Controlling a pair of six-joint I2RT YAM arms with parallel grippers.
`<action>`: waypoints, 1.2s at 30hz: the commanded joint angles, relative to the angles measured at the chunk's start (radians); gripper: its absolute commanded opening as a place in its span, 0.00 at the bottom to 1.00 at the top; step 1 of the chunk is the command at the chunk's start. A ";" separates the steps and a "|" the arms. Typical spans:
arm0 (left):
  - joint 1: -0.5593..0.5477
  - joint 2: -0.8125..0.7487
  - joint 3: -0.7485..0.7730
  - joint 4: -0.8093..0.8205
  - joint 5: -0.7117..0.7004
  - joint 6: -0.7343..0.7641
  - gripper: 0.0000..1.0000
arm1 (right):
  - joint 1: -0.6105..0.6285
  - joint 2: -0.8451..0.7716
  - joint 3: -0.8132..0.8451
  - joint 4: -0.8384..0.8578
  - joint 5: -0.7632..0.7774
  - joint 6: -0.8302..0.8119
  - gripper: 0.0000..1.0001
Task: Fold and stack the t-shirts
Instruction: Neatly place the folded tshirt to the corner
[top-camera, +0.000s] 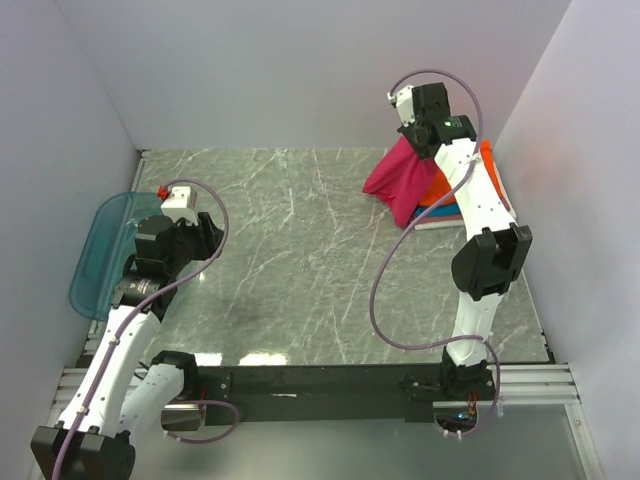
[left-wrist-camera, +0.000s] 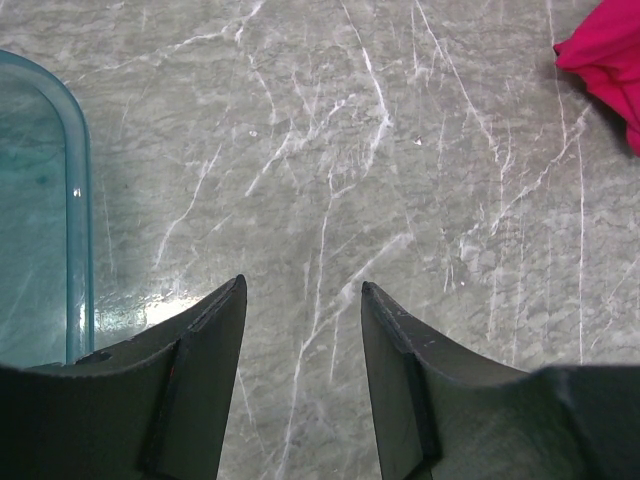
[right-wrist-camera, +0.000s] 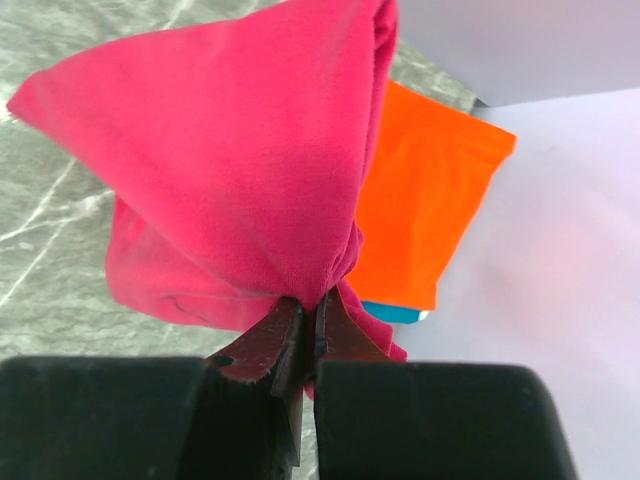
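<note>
Top view, right tool (top-camera: 412, 135): raised at the far right of the grey marbled tabletop (top-camera: 300, 260), jaws pressed together on the top of the magenta-red cloth t-shirt (top-camera: 398, 180).
Top view, magenta-red cloth t-shirt: hangs bunched from the pinch. Its long axis runs from the tool down toward the tabletop, narrow at the top and widening below. Its lower end is at the left edge of the stack.
Top view, stack: the orange folded cloth t-shirt (top-camera: 488, 158) lies on top, the teal-blue folded t-shirt (top-camera: 447, 212) shows as an edge under it, and a pale layer lies lowest. The stack sits at the far right, against the wall.
Top view, left tool (top-camera: 210, 236): near left, beside the translucent blue plastic tray (top-camera: 100, 250), well apart from the shirts.
Left wrist view, left tool: jaws partly open with bare tabletop between them, holding nothing. The tray rim is at the left and a corner of magenta-red cloth is at the upper right.
Right wrist view, right tool: fingertips clamped on a gathered fold of the magenta-red cloth t-shirt, which fans out away from the pinch.
Right wrist view, stack: the orange rectangle lies behind the held shirt, with a sliver of teal-blue at its near edge.
</note>
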 joint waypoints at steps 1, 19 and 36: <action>0.005 -0.009 -0.005 0.027 0.018 0.023 0.55 | -0.031 -0.051 0.075 0.034 0.035 -0.015 0.00; 0.005 0.002 -0.005 0.027 0.026 0.024 0.55 | -0.175 -0.024 0.130 0.048 0.008 -0.031 0.00; 0.005 0.017 -0.002 0.025 0.032 0.026 0.55 | -0.280 0.025 0.139 0.086 -0.044 -0.015 0.00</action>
